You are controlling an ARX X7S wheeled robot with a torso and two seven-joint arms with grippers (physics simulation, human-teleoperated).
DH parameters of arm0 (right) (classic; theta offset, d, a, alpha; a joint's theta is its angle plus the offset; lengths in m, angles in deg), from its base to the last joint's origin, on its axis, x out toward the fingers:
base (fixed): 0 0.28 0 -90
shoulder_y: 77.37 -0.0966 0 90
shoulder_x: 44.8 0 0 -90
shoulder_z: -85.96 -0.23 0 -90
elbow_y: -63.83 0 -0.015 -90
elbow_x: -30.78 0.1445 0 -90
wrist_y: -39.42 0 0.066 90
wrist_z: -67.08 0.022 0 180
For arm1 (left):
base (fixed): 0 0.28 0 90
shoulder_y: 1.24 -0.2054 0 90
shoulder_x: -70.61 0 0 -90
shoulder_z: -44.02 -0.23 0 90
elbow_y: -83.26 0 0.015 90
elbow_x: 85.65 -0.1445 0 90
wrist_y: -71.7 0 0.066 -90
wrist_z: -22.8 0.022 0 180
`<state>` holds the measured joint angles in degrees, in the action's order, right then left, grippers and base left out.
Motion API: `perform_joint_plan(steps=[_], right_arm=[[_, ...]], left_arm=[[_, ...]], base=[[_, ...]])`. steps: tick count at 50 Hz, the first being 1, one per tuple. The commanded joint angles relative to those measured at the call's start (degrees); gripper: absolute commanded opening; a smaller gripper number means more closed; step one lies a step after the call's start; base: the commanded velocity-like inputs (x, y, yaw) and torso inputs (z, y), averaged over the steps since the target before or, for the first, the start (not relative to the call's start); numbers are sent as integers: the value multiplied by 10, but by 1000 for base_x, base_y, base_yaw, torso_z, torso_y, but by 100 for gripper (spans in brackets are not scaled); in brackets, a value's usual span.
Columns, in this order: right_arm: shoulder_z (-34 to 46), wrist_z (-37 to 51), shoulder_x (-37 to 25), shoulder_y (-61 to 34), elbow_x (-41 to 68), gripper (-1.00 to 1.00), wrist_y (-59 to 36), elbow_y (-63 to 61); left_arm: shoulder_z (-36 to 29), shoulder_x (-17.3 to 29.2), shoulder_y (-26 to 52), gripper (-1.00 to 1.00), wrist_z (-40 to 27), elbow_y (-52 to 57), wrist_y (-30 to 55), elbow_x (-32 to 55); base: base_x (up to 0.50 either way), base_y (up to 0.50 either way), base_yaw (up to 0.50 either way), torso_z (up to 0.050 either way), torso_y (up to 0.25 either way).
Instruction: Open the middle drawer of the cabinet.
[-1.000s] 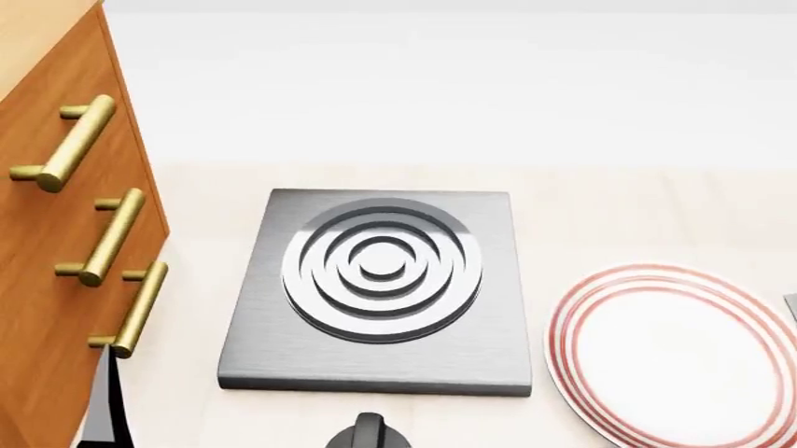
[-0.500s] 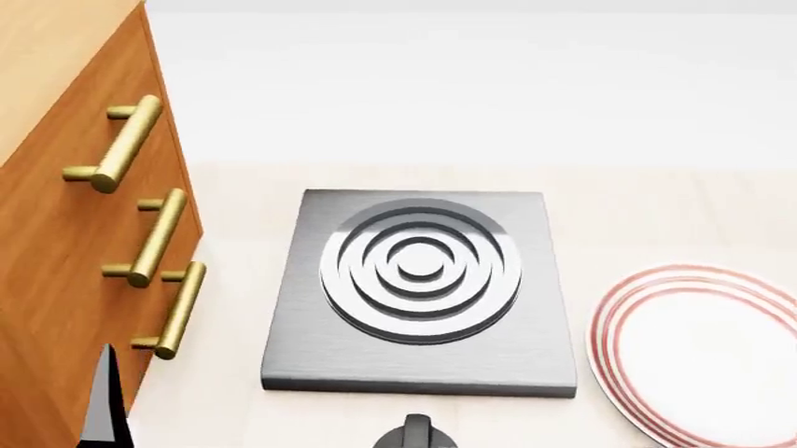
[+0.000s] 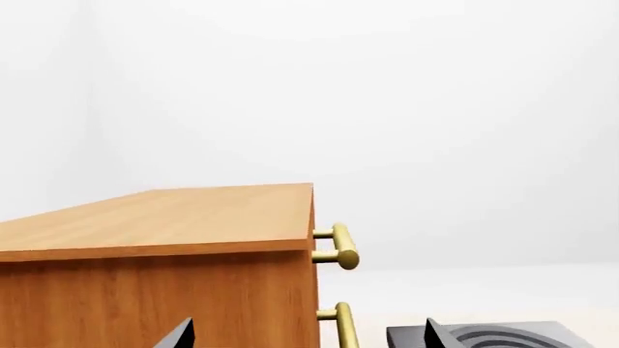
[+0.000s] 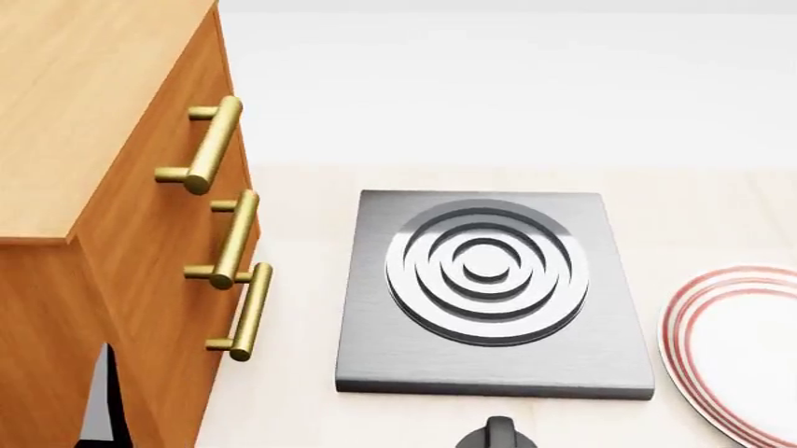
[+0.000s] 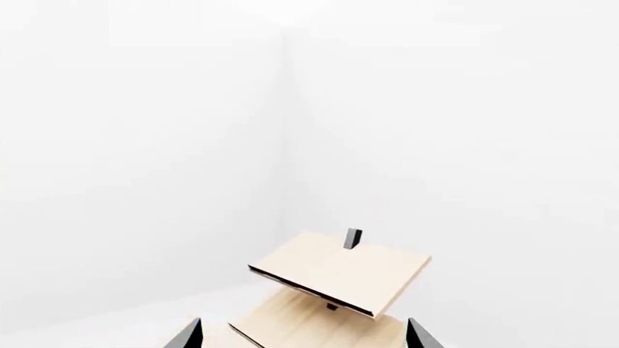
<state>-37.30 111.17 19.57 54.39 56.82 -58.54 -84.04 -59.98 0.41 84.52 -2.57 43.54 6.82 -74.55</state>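
**Middle drawer still shut, no gripper on its handle**

The cabinet stands at the left of the scene, its three brass bar handles stacked down the front. The middle drawer sits flush with the drawers above and below, so the pull is not yet begun; reach, grasp and draw all remain.

The left gripper shows two dark fingertips spread wide apart, holding nothing, near the cabinet's side and short of the handles. The right gripper is likewise spread and empty, facing a pale wooden rack. A grey hotplate lies right of the cabinet.
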Motion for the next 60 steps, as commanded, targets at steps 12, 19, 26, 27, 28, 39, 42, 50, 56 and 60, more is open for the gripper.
perform_joint_plan(steps=[12,19,26,27,28,39,42,50,56,60], right_arm=[[-3,-17,8,-5,5,100,2,1],[-3,-17,9,-8,3,100,-1,-1],[-1,-18,9,-11,1,100,-3,-1],[0,-17,9,-12,0,100,-3,-2],[0,-17,8,-12,1,100,-4,-3],[-6,-31,19,-7,6,100,13,9],[-10,-33,22,-6,9,100,15,10],[-10,-38,26,-9,11,100,14,15],[-7,-38,24,-14,9,100,8,10],[-10,-41,26,-14,11,100,10,11]], left_arm=[[-3,4,0,100,-6,-2,-3,4],[-4,6,1,100,-8,0,-3,5],[-25,31,62,100,-7,49,80,-22],[-87,64,137,100,-16,90,166,-103],[-125,74,175,100,-12,97,223,-147],[-489,72,509,100,376,-46,372,-683],[-503,74,557,100,388,-102,338,-676],[-535,57,679,100,402,-356,213,-599],[-527,-9,745,100,430,-564,172,-524],[-514,-61,786,100,406,-708,136,-489]], base=[[0,-243,0,0,0],[0,-268,0,0,0],[0,0,0,0,0],[0,0,0,0,0],[0,0,0,0,0],[0,0,0,0,0],[0,0,0,0,0],[0,0,0,0,0],[0,0,0,0,0],[0,0,0,0,0]])
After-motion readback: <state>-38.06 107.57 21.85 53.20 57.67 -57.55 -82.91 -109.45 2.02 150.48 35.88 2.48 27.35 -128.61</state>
